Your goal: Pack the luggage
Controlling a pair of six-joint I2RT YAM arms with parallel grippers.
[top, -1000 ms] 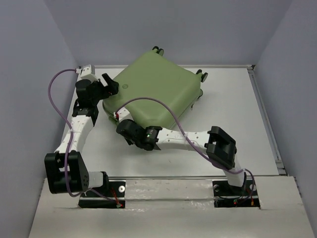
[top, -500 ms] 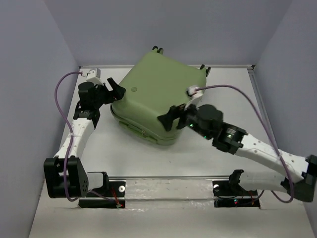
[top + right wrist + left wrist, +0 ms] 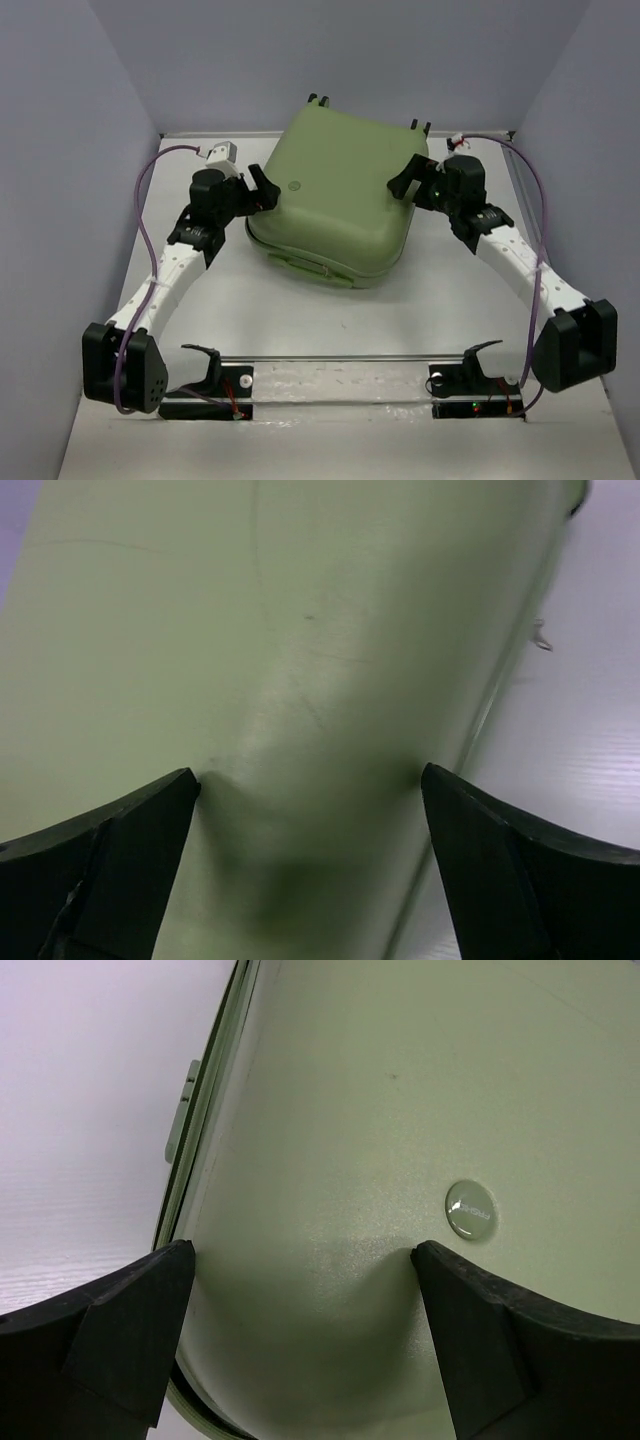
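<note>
**Two released grippers flank the closed suitcase**

The suitcase (image 3: 335,195) lies flat and closed at the far middle of the table (image 3: 250,310), wheels toward the back wall. The left gripper (image 3: 262,190) sits at its left flank and the right gripper (image 3: 405,185) at its right flank. Both have their fingers spread wide and grasp nothing.

Step in hand, as judged: squaring or steadying the closed case. The next move calls for a counterclockwise turn of the case.

Only the overhead view shows both arms at once. The left wrist and overhead views show the round badge (image 3: 470,1209). Only the right wrist view shows a small metal tab (image 3: 541,635) at the seam. Contact with the shell cannot be confirmed.
</note>
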